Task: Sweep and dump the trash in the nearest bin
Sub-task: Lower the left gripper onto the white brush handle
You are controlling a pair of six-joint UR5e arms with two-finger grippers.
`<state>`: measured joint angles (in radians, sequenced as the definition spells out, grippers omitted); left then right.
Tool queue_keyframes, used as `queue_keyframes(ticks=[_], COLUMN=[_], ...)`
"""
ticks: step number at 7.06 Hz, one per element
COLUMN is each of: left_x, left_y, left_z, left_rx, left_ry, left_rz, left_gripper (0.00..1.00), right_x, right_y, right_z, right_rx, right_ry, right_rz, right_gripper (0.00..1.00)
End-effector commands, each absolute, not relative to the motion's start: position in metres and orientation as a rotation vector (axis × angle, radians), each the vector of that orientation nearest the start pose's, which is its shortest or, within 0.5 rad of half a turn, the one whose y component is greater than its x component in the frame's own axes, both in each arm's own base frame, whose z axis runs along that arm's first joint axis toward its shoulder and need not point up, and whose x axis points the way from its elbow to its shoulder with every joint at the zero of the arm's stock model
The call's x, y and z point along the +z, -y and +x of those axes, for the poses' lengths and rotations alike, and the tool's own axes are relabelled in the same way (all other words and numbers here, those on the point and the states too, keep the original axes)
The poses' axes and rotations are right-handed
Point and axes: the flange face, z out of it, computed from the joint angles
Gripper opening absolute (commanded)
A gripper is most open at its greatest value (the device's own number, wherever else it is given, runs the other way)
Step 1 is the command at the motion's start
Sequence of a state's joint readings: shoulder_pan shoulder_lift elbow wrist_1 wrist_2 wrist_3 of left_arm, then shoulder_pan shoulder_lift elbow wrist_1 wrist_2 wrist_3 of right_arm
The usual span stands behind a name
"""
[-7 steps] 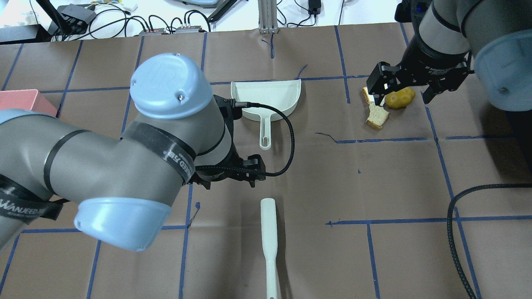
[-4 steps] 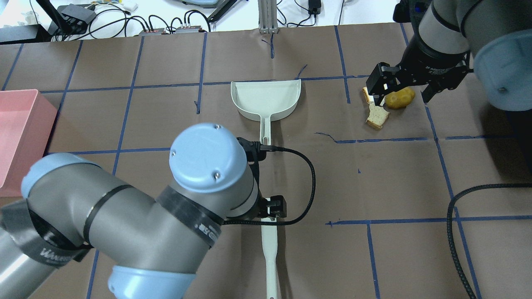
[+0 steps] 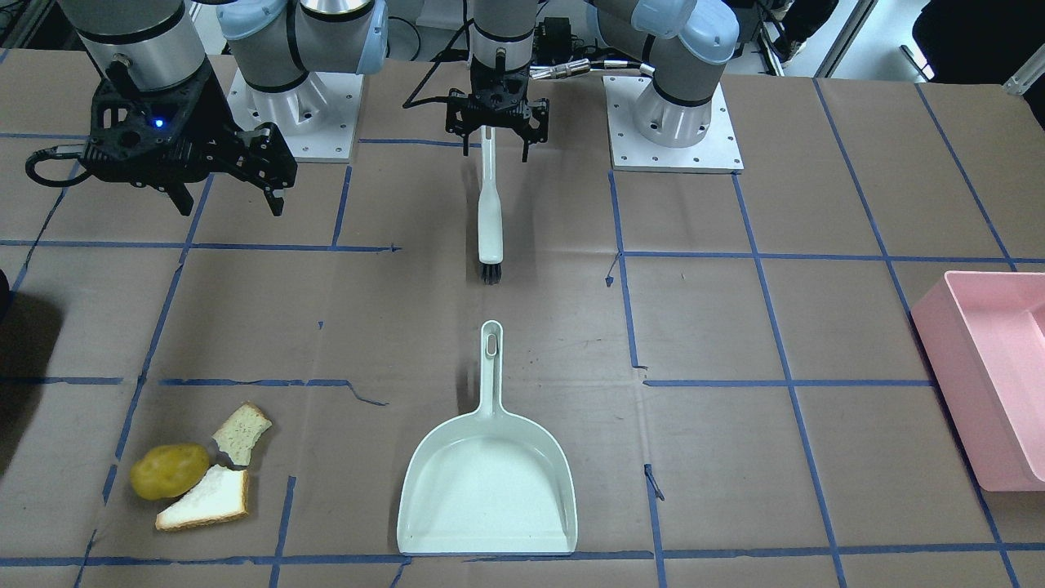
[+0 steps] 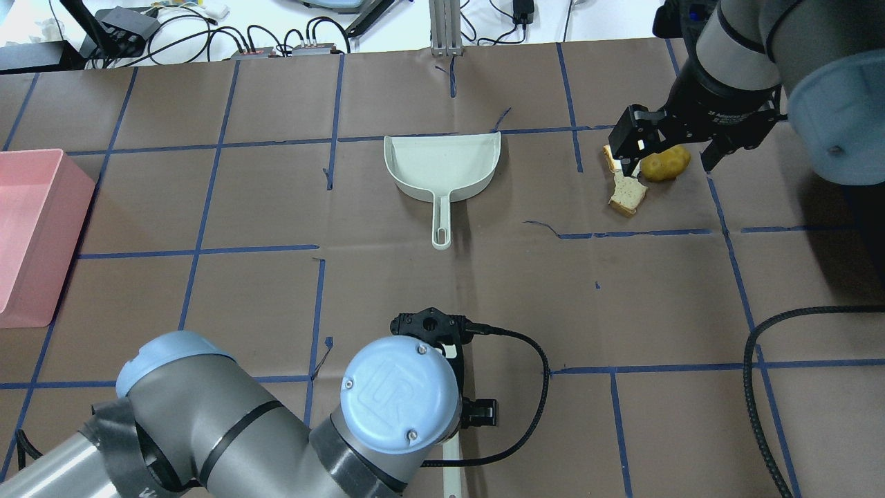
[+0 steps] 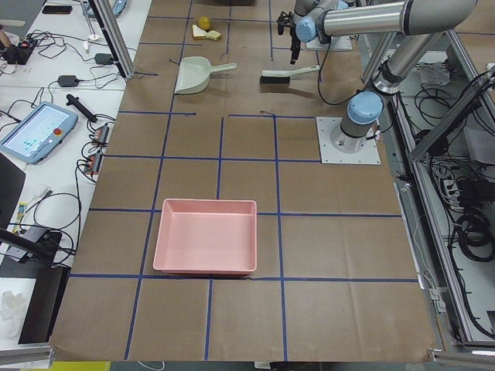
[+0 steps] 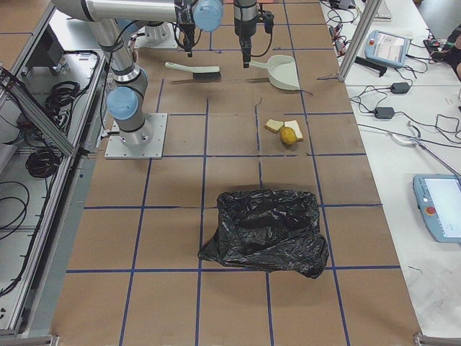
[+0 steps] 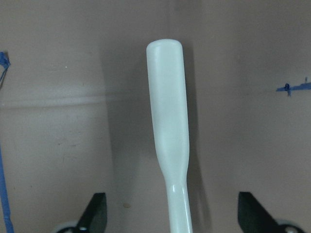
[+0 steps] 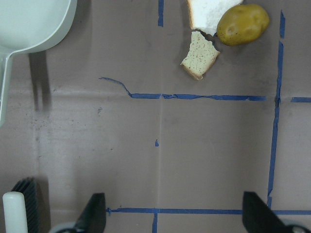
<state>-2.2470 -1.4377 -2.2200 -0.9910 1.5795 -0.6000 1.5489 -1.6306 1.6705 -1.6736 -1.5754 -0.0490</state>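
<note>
The trash lies together: a yellow-brown potato [image 3: 169,471] and two bread pieces [image 3: 241,433] [image 3: 208,500]; the right wrist view shows the potato [image 8: 242,24] and bread [image 8: 200,56]. A white brush [image 3: 490,212] with black bristles lies near the robot's base. A pale dustpan [image 3: 488,482] lies beyond it, handle toward the brush. My left gripper [image 3: 494,131] is open and hangs over the brush handle [image 7: 167,131], one finger [image 7: 95,213] on each side, not touching. My right gripper [image 4: 667,149] is open and empty, high over the table near the trash.
A pink bin [image 4: 31,228] stands at the table's left end. A black trash bag [image 6: 263,231] lies at the right end, beyond the trash. Blue tape lines grid the brown paper cover. Cables and devices lie along the far edge.
My left arm has swung back from beside the dustpan handle toward the robot and now hangs over the brush handle. The right arm has barely moved.
</note>
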Motion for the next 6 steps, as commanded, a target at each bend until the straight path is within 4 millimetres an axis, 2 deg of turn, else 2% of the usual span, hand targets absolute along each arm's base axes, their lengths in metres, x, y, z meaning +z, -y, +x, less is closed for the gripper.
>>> queue_keyframes(ticks=[1,3,5,6], left_x=[0.276,0.264,0.261,0.259], left_y=[0.204,0.187,0.182,0.181], left_z=[-0.346,-0.352,-0.354,-0.358], left_rx=[-0.071,-0.046,-0.028,-0.043], left_ry=[-3.169,-3.151,-3.157,-3.166], left_rz=[-0.13,-0.117,-0.092,-0.025], left_gripper=[0.96,0.95,0.94,0.93], right_x=[0.478,0.478,0.478,0.477], right_y=[0.475,0.475,0.475,0.475], right_z=[0.122,0.122,0.122,0.122], right_rx=[-0.099,-0.099,-0.099,-0.096], right_ry=[-3.147,-3.147,-3.147,-3.147], right_rz=[-0.041,-0.041,-0.041,-0.041], right_gripper=[1.0,1.0,1.0,1.0])
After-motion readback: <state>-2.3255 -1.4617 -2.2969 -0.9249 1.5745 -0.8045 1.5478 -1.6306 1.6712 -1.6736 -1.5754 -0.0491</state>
